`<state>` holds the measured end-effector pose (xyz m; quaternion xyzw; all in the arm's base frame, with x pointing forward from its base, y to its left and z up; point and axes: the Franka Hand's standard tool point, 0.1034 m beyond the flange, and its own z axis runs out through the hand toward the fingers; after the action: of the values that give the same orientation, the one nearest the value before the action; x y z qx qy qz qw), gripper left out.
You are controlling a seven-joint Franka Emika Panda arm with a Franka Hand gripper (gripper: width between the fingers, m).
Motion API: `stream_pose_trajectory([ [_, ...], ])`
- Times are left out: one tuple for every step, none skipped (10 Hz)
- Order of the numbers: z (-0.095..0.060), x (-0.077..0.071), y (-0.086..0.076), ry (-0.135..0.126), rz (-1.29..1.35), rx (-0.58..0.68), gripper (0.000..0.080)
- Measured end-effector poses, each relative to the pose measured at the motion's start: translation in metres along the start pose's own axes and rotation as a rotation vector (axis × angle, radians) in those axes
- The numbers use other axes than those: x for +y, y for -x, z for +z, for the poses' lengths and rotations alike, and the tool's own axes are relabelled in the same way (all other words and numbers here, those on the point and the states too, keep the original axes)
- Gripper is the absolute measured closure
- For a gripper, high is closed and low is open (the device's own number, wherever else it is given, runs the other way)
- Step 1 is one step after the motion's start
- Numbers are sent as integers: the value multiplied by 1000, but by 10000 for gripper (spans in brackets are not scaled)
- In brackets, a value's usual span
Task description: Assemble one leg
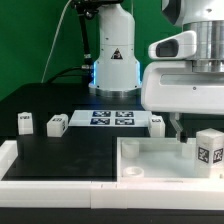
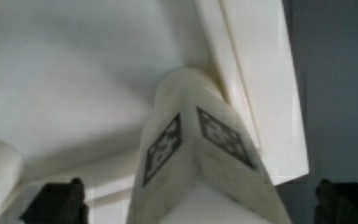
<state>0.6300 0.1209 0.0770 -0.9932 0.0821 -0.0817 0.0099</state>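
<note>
I see a black table (image 1: 60, 150) with a green wall behind it. The big white arm fills the exterior view's right side, close to the camera, and I can see part of its tip there.

The white tabletop (image 1: 150, 160) lies flat near the front, on the exterior view's right. It looks like a shallow tray with a raised rim. One leg (image 1: 209, 150) stands upright at the tabletop's corner on the far right of the exterior view. I can see a black-and-white tag on its side.

In the wrist view, that leg (image 2: 202, 150) fills the middle of the picture, with a tag on each of two faces. It sits by the tabletop's rim (image 2: 247, 60). The gripper (image 2: 197, 203) has one dark finger (image 2: 55, 203) on each side of the leg. The fingers are apart and each has a gap to the leg, so they are not squeezing it.

Three more white legs stand on the black table. One (image 1: 25, 122) is far toward the exterior view's left, one (image 1: 56, 124) is near it, and one (image 1: 157, 123) is just under the arm. The marker board (image 1: 112, 120) lies flat between the second and third, well back from the tabletop. A white robot base (image 1: 113, 55) with a black warning triangle stands behind the board.
</note>
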Motion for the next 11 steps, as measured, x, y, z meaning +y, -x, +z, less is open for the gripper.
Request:
stream_pose_trajectory([
  [-1,-3,1,1,-118,-1,150],
  [-2,-6,3,2,-220,-9,150],
  [-4,-5,1,8,-375,-13,150],
  [-5,-2,-2,13,-495,-17,150],
  [-5,2,-4,16,-566,-16,150],
  [-5,5,-5,24,-647,-17,150],
  [-5,6,-5,24,-640,-17,150],
  [-5,6,-5,25,-640,-17,281],
  [-5,6,-5,25,-618,-17,419],
  [-4,6,-5,25,-588,-17,419],
  [-4,6,-6,25,-560,-14,506],
])
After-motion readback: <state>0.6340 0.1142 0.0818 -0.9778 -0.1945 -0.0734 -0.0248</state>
